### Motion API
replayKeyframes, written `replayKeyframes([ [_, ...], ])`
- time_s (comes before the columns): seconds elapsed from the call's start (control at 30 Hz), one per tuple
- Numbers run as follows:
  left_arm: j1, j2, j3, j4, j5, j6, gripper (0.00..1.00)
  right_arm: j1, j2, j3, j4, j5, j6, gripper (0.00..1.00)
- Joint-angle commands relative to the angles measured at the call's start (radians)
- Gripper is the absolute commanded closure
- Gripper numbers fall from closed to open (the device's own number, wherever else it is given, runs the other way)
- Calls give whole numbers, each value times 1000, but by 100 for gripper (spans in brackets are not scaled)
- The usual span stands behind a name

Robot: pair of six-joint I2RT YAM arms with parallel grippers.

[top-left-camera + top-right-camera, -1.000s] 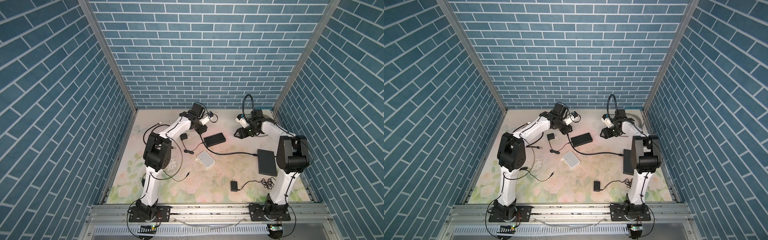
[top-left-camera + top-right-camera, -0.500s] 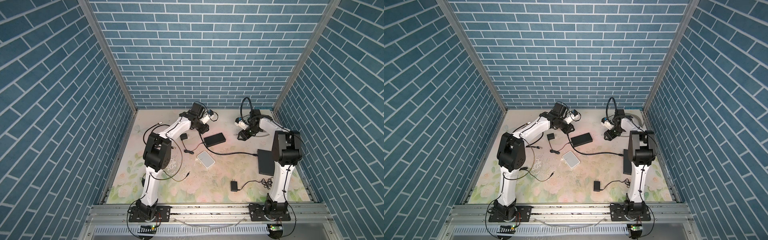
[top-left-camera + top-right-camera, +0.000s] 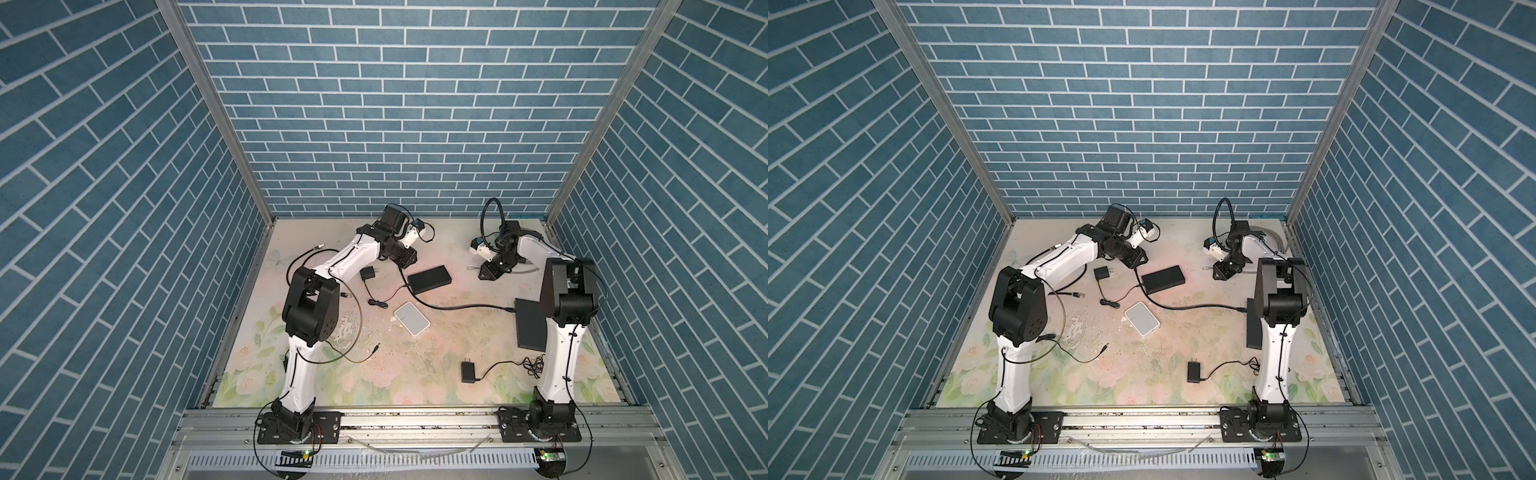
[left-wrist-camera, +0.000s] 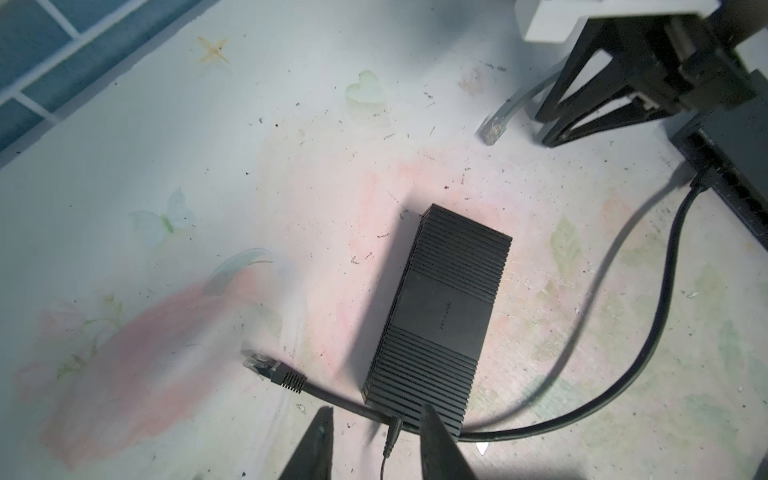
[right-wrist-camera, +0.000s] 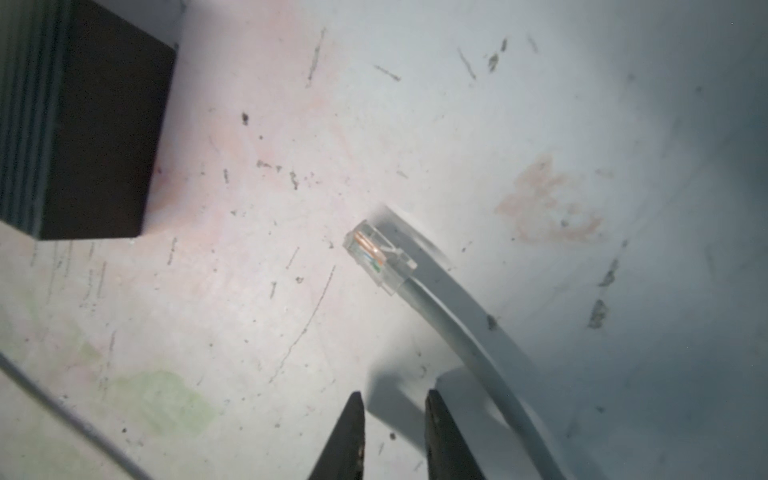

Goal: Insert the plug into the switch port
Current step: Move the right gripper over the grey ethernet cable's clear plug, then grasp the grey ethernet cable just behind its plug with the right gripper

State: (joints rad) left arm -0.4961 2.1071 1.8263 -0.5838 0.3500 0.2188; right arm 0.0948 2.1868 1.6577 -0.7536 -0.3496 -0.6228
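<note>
On the flowered table (image 3: 407, 365), toward the back wall: the right pincer is low beside the black switch (image 3: 429, 279), the left one is higher, and the plug is not yet inserted.

The clear plug (image 5: 379, 254) on its grey cable (image 5: 465, 345) lies free, gripped by nothing. It is apart from the switch, on the switch's right in both top views. The right gripper (image 5: 392, 401) hangs near this plug with its jaws parted only narrowly and nothing between them; the grey cable passes beside one finger. The left gripper (image 4: 376, 409) stands at one short end of the switch with its jaws open. A black cable (image 4: 332, 397) ending in a black plug (image 4: 272, 370) runs below the gap between its fingers, and I cannot tell if they touch it.
</note>
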Motion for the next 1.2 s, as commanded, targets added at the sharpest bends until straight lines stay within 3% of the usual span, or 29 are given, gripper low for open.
replayKeyframes([
  [0.0,-10,-26,19,37,22,-69,64,9,-81,-61,19,-89,12,79],
  [0.23,-96,60,116,31,36,-99,64,16,-131,-111,100,-143,63,81],
  [0.27,-105,82,146,14,36,-99,64,16,-141,-121,118,-137,68,77],
  [0.37,-117,126,210,-29,20,-107,65,13,-158,-138,201,-47,94,54],
  [0.5,-117,123,202,-31,22,-95,65,12,-95,-36,132,0,60,43],
  [0.77,-114,82,136,-24,7,-65,65,-3,35,40,-55,48,-59,41],
  [0.9,-113,77,131,-22,2,-61,65,-14,87,95,-112,59,-57,50],
  [1.03,-113,70,130,-30,-6,-55,64,-12,66,88,-111,57,-52,54],
  [1.17,-111,68,142,-37,-11,-46,65,-11,-66,21,-15,10,-23,47],
])
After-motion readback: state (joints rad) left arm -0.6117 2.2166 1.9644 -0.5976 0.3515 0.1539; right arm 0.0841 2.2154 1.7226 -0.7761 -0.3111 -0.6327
